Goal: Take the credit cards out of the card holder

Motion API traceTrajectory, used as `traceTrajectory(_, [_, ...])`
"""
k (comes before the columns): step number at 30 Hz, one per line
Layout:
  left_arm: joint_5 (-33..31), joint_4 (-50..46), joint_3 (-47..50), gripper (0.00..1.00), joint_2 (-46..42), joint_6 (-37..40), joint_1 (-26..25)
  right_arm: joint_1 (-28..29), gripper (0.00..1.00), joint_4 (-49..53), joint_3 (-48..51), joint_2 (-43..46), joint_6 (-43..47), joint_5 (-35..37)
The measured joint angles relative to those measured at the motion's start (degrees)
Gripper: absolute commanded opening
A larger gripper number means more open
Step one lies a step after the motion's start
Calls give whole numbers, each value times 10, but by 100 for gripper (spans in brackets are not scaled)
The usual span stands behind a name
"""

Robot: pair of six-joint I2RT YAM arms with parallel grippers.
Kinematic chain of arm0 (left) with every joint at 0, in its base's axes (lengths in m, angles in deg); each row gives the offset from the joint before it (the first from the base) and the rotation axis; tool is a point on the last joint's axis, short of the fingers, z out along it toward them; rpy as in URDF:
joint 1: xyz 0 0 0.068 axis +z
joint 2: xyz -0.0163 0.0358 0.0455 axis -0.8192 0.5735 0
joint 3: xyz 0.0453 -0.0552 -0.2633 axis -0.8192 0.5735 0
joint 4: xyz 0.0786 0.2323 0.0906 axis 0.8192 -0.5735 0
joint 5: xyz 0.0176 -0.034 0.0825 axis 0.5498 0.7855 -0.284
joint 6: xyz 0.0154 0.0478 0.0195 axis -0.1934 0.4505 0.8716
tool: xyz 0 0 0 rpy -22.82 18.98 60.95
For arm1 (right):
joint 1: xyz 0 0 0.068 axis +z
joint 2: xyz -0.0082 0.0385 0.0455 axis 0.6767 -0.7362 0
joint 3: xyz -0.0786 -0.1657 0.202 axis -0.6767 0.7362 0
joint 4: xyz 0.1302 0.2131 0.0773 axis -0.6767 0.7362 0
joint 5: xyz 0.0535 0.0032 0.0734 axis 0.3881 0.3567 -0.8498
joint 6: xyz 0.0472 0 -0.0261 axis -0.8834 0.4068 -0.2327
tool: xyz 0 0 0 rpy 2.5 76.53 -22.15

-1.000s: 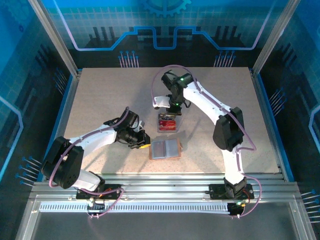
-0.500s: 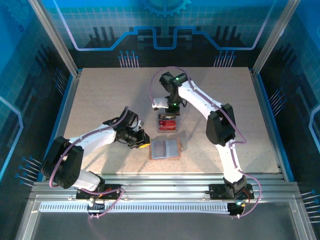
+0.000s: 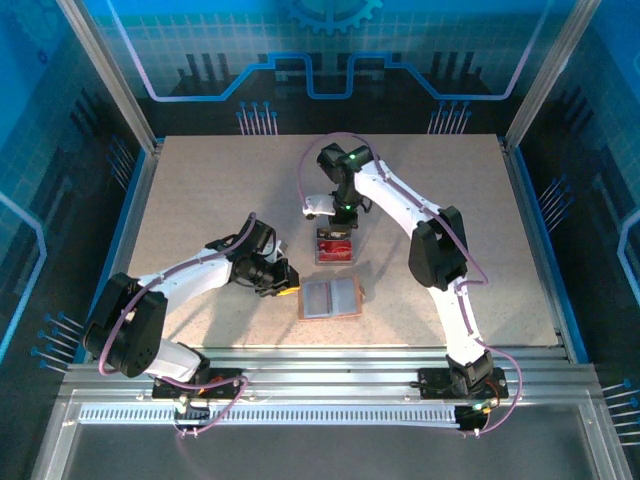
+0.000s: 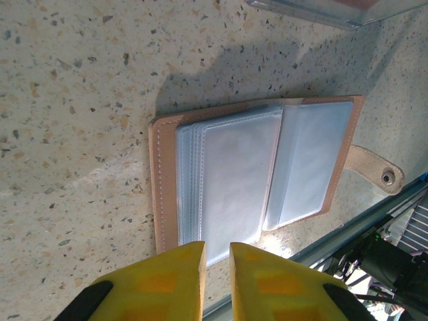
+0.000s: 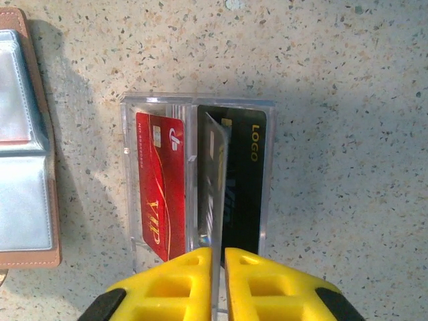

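The card holder [image 3: 330,298] lies open on the table, its pale sleeves [image 4: 254,174] showing no card; its back part appears in the right wrist view [image 5: 23,187]. My left gripper [image 4: 216,249] is at its back-left corner, nearly shut, with nothing in the narrow slit. My right gripper [image 5: 218,253] hangs over a clear plastic box [image 5: 267,107], opening around a credit card [image 5: 214,180] that stands on edge, tilted. A red credit card [image 5: 160,187] lies flat in the box's front compartment and a black one [image 5: 246,180] in the back.
The clear box [image 3: 334,247] sits just behind the card holder, a small gap between them. The holder's snap tab [image 4: 381,170] sticks out to the right. Bare speckled tabletop [image 3: 200,190] surrounds both.
The right arm's elbow has swung left and back while its gripper stayed over the clear box. The left arm and the card holder have not moved.
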Motion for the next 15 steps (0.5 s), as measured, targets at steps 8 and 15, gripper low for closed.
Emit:
traceTrajectory(8, [0,0,0,17,0,0,0,0,19,-3,-7,-1,-1,8])
traceTrajectory(15, [0,0,0,17,0,0,0,0,20,-14,2,5,-19,7])
